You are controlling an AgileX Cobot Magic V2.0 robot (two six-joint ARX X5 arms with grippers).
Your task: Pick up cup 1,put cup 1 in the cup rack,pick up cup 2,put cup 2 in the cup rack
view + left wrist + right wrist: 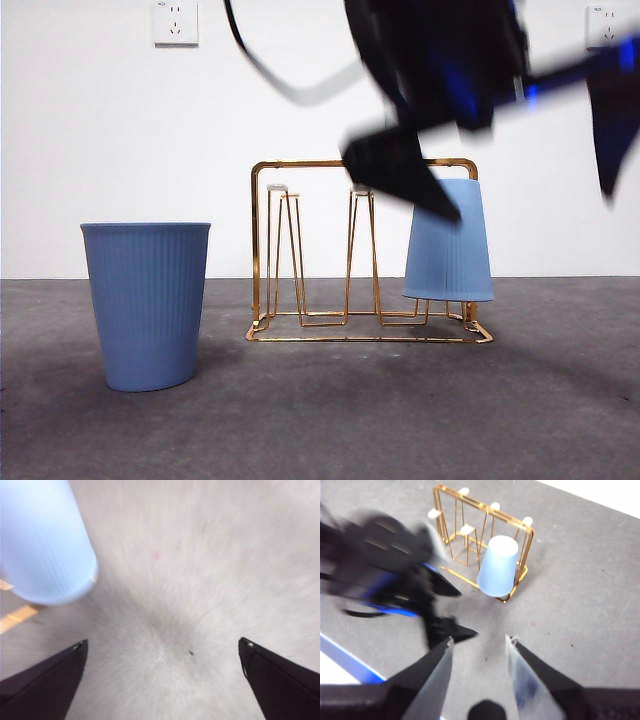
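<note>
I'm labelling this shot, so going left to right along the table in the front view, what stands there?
Upright blue cup → gold wire cup rack → upside-down blue cup hung on the rack's right end.

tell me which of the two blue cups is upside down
The blue cup on the rack, hung mouth-down over a peg at one end of the gold cup rack. The other blue cup stands upright on the table, apart from the rack.

**Lighting and image quality**

Illumination is even and diffuse; soft shadows lie on the table (330,420). The left gripper (400,180) is motion-blurred in front and right wrist views. The left wrist view is streaked and overexposed.
</note>
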